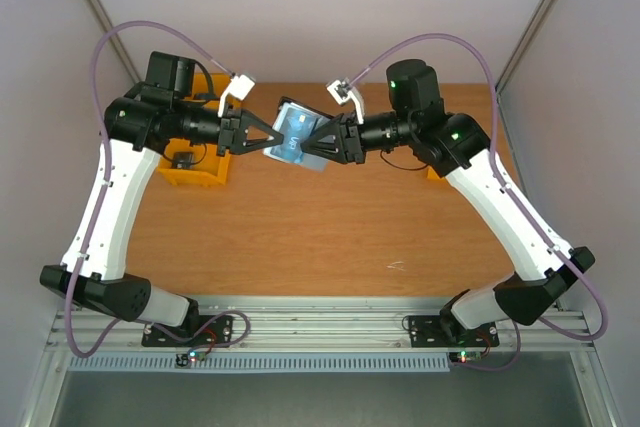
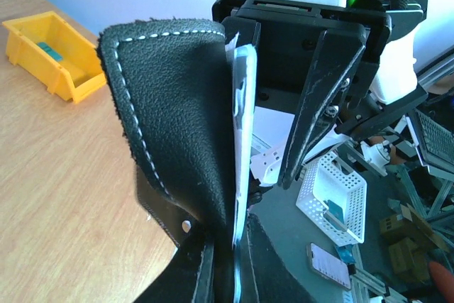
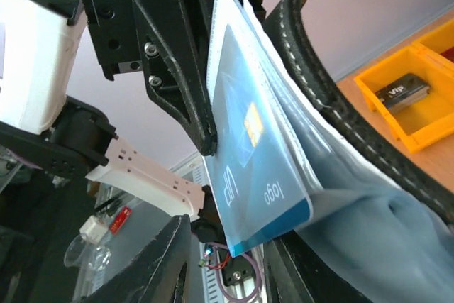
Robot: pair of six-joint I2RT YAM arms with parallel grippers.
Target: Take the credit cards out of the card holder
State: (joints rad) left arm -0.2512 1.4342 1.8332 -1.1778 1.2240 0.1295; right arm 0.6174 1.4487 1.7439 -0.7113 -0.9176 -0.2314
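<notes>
Left gripper (image 2: 227, 271) clenched on the holder (image 2: 177, 125); the black flap and a thin white card edge rise between its fingers. Right gripper (image 3: 230, 246) faces it with jaws apart, straddling the card (image 3: 248, 154). One finger stands clear of the card with a gap showing; contact on the other side cannot be told. Holder held up off the table (image 1: 300, 237), between the two arms over its far middle. Holder outside: black, grained like smooth leather, white stitching along a rounded edge, one small metal rivet low down. Inside: soft blue-grey panel, black edged. Card: flat, glossy, pale blue, gold chip, printed "VIP" and "logo". It lies against the inner panel with one short end free of it; how deep the other end sits cannot be told. A left fingertip rests on the card's face. Left bin (image 1: 195, 172): yellow plastic, open top, holds a thick, black, box-like item. Right bin (image 2: 53, 54): same kind, holds a small teal item, too small to identify. Table: wood grain, matt.
</notes>
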